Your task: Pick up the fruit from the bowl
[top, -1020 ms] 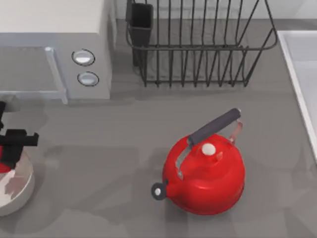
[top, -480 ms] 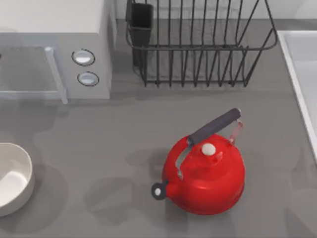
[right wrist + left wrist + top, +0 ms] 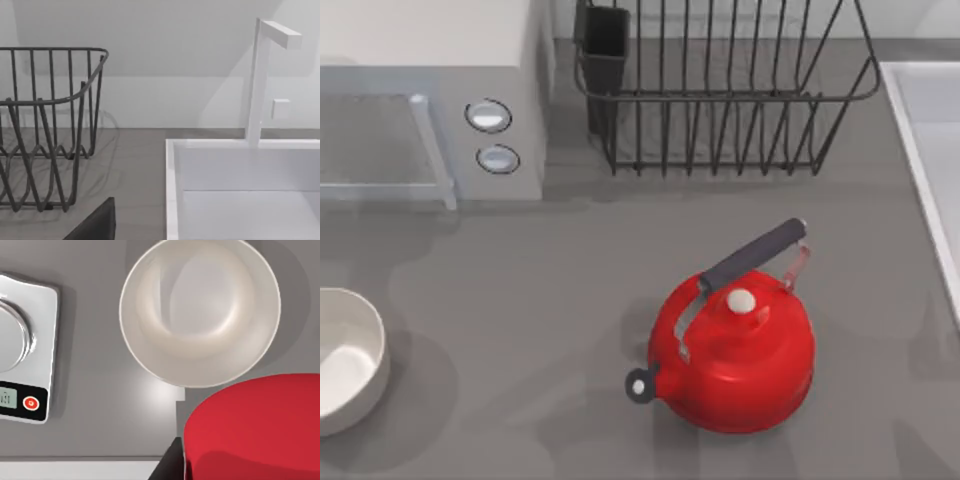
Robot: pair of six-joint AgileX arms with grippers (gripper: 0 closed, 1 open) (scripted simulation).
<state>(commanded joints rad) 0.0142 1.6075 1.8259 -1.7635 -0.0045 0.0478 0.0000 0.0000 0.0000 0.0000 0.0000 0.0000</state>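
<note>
The white bowl sits at the table's left edge, and its pale inside holds nothing. In the left wrist view the bowl lies well below the camera. The glossy red fruit looms large and close in that view, held up above the table beside the bowl. My left gripper is shut on the fruit, with one dark finger showing against its side. A dark part of my right gripper shows in the right wrist view, near the sink.
A big red kettle with a dark handle stands mid-table. A wire dish rack is behind it and a microwave at the back left. A white sink with a faucet lies at the right. A kitchen scale rests beside the bowl.
One second ago my left gripper was down in the bowl on the red fruit. It has since left the top view with the fruit, and the bowl holds nothing.
</note>
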